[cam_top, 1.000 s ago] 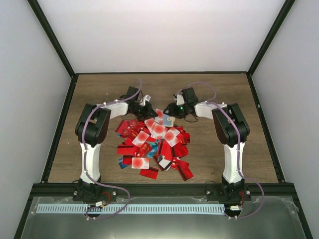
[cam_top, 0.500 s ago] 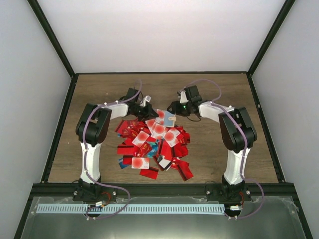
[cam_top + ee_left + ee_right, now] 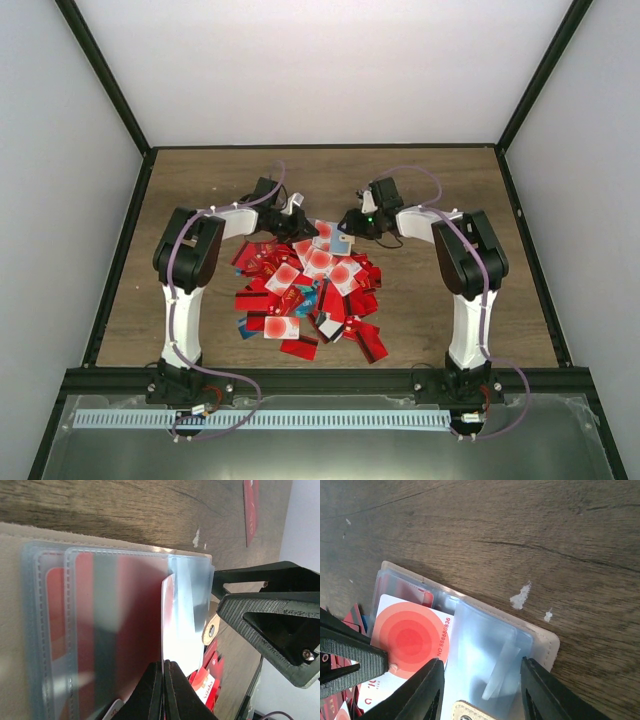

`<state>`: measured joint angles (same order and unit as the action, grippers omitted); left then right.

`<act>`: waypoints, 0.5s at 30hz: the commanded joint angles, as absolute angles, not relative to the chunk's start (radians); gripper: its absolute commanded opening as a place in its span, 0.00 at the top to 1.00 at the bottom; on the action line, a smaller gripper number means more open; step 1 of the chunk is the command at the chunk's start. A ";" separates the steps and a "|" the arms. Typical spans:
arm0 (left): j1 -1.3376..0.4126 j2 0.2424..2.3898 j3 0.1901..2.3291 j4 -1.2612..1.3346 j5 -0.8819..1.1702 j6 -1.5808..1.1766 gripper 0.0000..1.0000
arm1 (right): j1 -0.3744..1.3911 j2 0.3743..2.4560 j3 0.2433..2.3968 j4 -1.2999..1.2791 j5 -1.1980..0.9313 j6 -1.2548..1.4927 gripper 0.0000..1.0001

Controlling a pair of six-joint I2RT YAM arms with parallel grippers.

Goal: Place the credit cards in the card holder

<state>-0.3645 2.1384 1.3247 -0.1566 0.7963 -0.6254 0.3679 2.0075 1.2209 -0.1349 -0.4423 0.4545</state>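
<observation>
Currently your left gripper (image 3: 163, 666) has its fingers pressed together on the edge of a white card (image 3: 410, 635) with a round red blot. That card lies on the open card holder (image 3: 547, 642), against its clear sleeves (image 3: 485, 645); you cannot tell how far it sits inside one. Red cards (image 3: 125, 630) already show through the sleeves beside it. Your right gripper (image 3: 481, 662) comes at the holder from the opposite side, jaws spread, one finger on either side of a clear sleeve and nothing pinched between them. The holder lies flat on the wooden table (image 3: 520, 520). The heap of credit cards (image 3: 305, 295) spreads out from the holder's near edge, towards the arm bases.
</observation>
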 commanded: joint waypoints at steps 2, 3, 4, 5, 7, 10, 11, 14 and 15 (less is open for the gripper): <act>-0.366 2.164 1.314 -0.143 0.817 -0.639 0.96 | 0.362 2.053 1.209 -0.111 -0.488 0.461 0.56; -0.366 2.164 1.315 -0.138 0.823 -0.644 0.96 | 0.363 2.054 1.209 -0.110 -0.491 0.462 0.57; -0.366 2.165 1.315 -0.129 0.828 -0.650 0.96 | 0.363 2.054 1.207 -0.108 -0.493 0.463 0.57; -0.366 2.166 1.316 -0.124 0.833 -0.655 0.96 | 0.362 2.054 1.206 -0.107 -0.496 0.463 0.57; -0.366 2.170 1.317 -0.112 0.845 -0.667 0.96 | 0.363 2.053 1.207 -0.107 -0.499 0.462 0.57; -0.367 2.177 1.319 -0.100 0.856 -0.678 0.96 | 0.362 2.049 1.206 -0.107 -0.500 0.462 0.57; -0.366 2.178 1.320 -0.097 0.859 -0.682 0.96 | 0.362 2.047 1.206 -0.109 -0.500 0.461 0.57; -0.366 2.183 1.322 -0.084 0.872 -0.693 0.96 | 0.362 2.045 1.206 -0.110 -0.499 0.462 0.57; -0.367 2.184 1.323 -0.083 0.872 -0.692 0.96 | 0.362 2.046 1.206 -0.110 -0.501 0.460 0.57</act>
<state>-0.3645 2.1567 1.3247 -0.1051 0.8452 -0.6743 0.3599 2.0201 1.2209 -0.1081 -0.4881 0.4614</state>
